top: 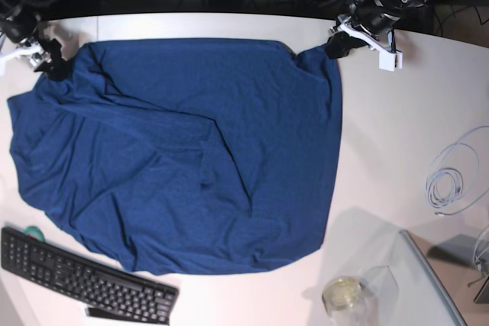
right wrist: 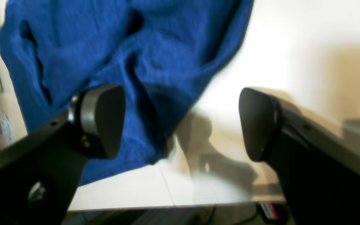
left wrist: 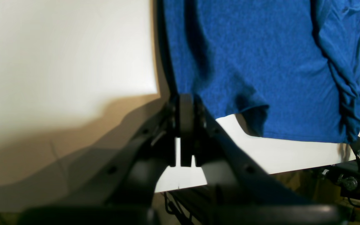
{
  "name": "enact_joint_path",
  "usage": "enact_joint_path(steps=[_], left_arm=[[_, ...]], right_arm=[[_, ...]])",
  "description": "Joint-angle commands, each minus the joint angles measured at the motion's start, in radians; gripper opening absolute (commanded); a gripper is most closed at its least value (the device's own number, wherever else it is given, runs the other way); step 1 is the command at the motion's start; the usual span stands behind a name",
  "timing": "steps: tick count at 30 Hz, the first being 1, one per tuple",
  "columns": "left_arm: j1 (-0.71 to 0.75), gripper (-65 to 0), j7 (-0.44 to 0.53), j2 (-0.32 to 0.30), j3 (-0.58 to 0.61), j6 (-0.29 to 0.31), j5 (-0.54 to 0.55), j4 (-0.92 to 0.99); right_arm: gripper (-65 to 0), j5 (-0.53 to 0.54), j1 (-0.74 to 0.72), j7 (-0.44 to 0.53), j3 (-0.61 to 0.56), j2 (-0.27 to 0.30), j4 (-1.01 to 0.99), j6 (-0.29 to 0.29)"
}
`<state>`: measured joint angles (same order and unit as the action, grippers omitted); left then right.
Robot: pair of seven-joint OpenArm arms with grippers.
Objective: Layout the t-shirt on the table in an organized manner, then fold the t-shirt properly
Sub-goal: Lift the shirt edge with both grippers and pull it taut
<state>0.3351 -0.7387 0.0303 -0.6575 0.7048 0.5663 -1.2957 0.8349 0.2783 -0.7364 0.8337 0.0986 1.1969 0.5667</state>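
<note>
The navy-blue t-shirt [top: 183, 150] lies spread over the white table [top: 397, 135], with wrinkles and a fold across its middle. At the shirt's far right corner in the base view, my left gripper [top: 338, 45] is shut on the cloth. In the left wrist view its fingertips [left wrist: 186, 103] are pressed together at the t-shirt [left wrist: 261, 62] edge. At the far left corner, my right gripper [top: 52, 66] is open. In the right wrist view, the right gripper [right wrist: 180, 125] straddles the t-shirt [right wrist: 120, 47] edge, one finger [right wrist: 102, 122] over cloth, the other over bare table [right wrist: 292, 47].
A black keyboard [top: 84, 280] lies at the near left, partly touching the shirt's hem. A glass jar [top: 344, 294] and a clear panel [top: 428, 280] sit at the near right. A coiled white cable [top: 451, 181] lies on the right. Cables crowd the far edge.
</note>
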Motion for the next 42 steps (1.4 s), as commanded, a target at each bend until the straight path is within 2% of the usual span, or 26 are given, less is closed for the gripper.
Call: enact_joint_path(steps=[1,9,13,18,19,22,23,28,34,42], left_arm=[[0.005,-65.0,-0.012,-0.005,-0.003,-0.007,-0.007,-0.012],[0.028,-65.0,-0.014,-0.003,-0.003,-0.007,-0.007,-0.123],[0.031,-65.0,-0.014,-0.003,-0.003,-0.007,-0.007,-0.127],[0.035,-65.0,-0.014,-0.003,-0.003,-0.007,-0.005,-0.132],[0.037,-65.0,-0.014,-0.003,-0.003,-0.007,-0.005,-0.132],[0.045,-65.0,-0.014,-0.003,-0.005,-0.007,-0.005,-0.134],[0.046,-65.0,-0.014,-0.003,-0.005,-0.007,-0.005,-0.134],[0.048,-65.0,-0.018,-0.002,-0.055,-0.007,-0.005,-0.135],[0.046,-65.0,-0.129,-0.002,-0.158,-0.007,-0.005,-0.238],[0.048,-65.0,-0.19,0.003,-0.164,-0.007,-0.005,-0.328]], right_arm=[[-11.4,0.001,-0.009,-0.004,0.002,0.01,-0.001,0.008],[-12.9,0.001,-0.054,-0.004,0.0,0.011,-0.022,0.009],[-26.4,0.001,-0.067,-0.004,0.0,0.013,-0.024,0.009],[-39.5,0.001,-0.075,-0.004,0.0,0.013,-0.024,0.011],[-43.5,0.001,-0.077,-0.004,0.0,0.014,-0.024,0.013],[-62.9,0.001,-0.083,-0.01,0.006,0.013,-0.024,0.013],[-65.0,0.004,-0.081,-0.012,0.008,0.013,-0.021,0.013],[-64.4,0.01,-0.049,-0.076,0.009,0.01,0.036,0.013],[-64.4,0.01,-0.02,-0.156,0.011,0.01,0.091,0.008],[-64.4,0.004,0.006,-0.226,0.011,0.01,0.091,0.008]])
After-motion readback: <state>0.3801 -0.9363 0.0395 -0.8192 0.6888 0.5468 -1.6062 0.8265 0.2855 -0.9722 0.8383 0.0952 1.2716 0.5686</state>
